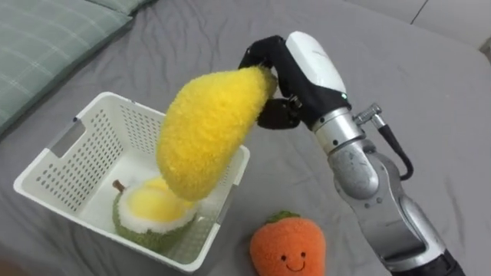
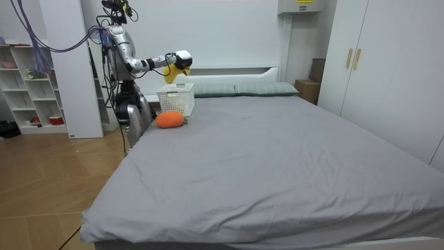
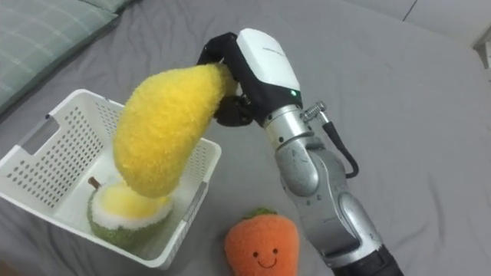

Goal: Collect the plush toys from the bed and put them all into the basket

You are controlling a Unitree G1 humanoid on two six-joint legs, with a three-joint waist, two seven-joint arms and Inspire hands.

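Observation:
My right hand (image 1: 295, 73) (image 3: 245, 65) is shut on the upper end of a yellow plush toy (image 1: 205, 130) (image 3: 161, 126), which hangs above the right side of a white plastic basket (image 1: 69, 149) (image 3: 46, 146). Inside the basket lies a green and yellow plush fruit (image 1: 153, 215) (image 3: 126, 211). An orange plush toy with a smiling face (image 1: 288, 245) (image 3: 259, 245) lies on the grey bed just right of the basket. In the room view I stand at the bed's far left corner with the yellow toy (image 2: 173, 68) held over the basket (image 2: 176, 98).
Grey sheet (image 1: 430, 92) covers the bed all round. A green checked pillow (image 1: 46, 46) lies at the upper left behind the basket. In the room view a white shelf unit (image 2: 28, 83) stands left of me and wardrobes (image 2: 374, 69) on the right.

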